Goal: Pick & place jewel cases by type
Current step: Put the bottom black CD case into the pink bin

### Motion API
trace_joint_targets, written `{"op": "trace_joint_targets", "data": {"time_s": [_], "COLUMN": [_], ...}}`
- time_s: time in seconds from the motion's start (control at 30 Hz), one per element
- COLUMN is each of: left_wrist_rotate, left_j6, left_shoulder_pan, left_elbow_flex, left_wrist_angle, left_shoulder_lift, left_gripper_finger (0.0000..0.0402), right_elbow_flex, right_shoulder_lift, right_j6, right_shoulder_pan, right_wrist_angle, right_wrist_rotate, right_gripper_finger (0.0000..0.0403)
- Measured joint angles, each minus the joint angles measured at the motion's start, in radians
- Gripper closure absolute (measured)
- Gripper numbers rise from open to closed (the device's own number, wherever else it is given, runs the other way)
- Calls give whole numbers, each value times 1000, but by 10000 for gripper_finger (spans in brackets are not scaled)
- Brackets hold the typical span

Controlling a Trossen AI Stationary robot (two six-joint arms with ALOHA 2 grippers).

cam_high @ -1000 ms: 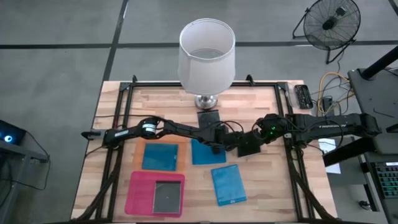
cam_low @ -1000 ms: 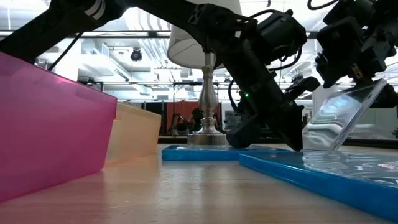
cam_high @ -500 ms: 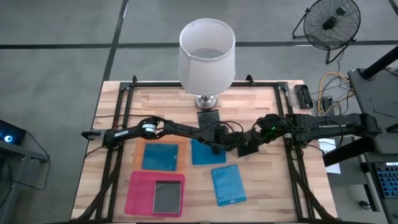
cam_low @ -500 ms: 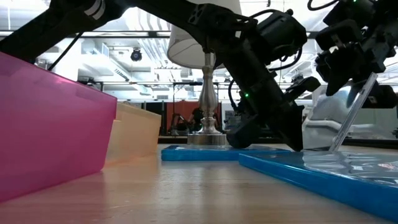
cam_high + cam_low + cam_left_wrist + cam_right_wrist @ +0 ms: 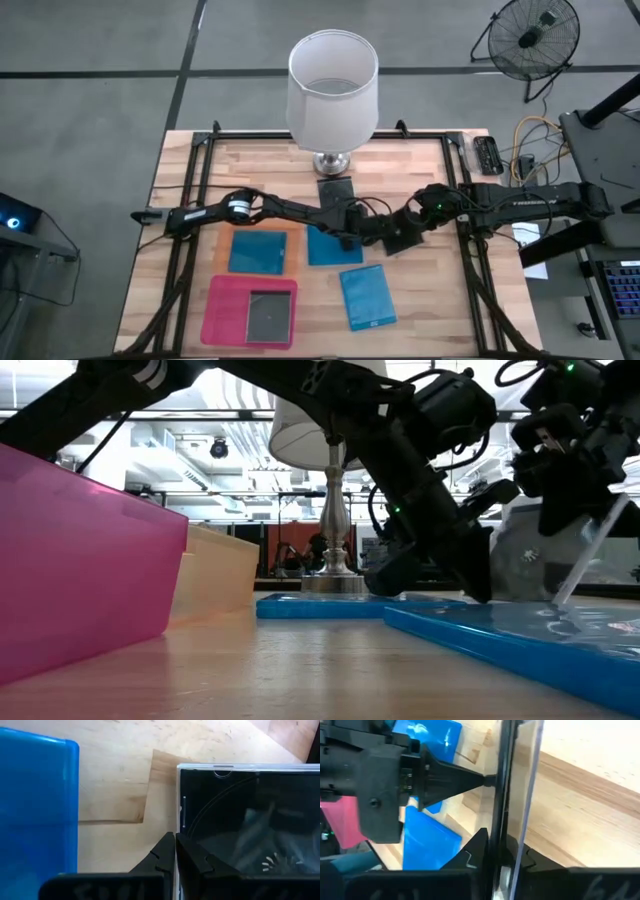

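Observation:
A clear, dark-backed jewel case (image 5: 512,790) stands on edge at the table's middle right, with my right gripper (image 5: 578,500) shut on it. My left gripper (image 5: 175,842) is shut, its tips at that case. One blue jewel case (image 5: 333,244) lies flat beside them and another (image 5: 366,297) nearer the front edge. A third blue one (image 5: 257,250) lies in the orange tray (image 5: 226,262). A dark case (image 5: 270,316) lies in the pink tray (image 5: 225,312), and another dark one (image 5: 336,190) lies by the lamp base. My left gripper touches the standing case with its shut fingertips (image 5: 482,781) at one side edge (image 5: 180,827), coming slanting down from the table's left. My right gripper pinches the case's upper part (image 5: 506,837) between its two fingers, slanting down from the right. The case stands steeply tilted, its lower edge (image 5: 557,598) down at the table.
A lamp with a white shade (image 5: 333,90) stands at the far middle of the table. The pink tray (image 5: 80,560) and the orange tray (image 5: 215,570) fill the front left. A black rail frame (image 5: 190,200) runs along the table's sides.
My right gripper has shut on the clear case. In the low view the case showed a broad leaning face; now it is turned, with its thin side edge at the right, its lower edge staying down. My left gripper has kept still.

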Motion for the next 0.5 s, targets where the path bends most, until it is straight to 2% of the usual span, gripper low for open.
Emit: {"op": "trace_joint_targets", "data": {"time_s": [0.33,0.5], "left_wrist_rotate": [-2,32], "left_j6": [70,132], "left_shoulder_pan": [-2,0], "left_elbow_flex": [0,0], "left_wrist_angle": [-21,-45], "left_shoulder_lift": [-36,-50], "left_gripper_finger": [401,397], "right_elbow_flex": [1,1], "right_shoulder_lift": [-5,-21], "right_j6": [-37,-53], "right_shoulder_pan": [0,1], "right_wrist_angle": [-22,-27], "right_wrist_rotate": [-12,-11], "right_gripper_finger": [384,384]}}
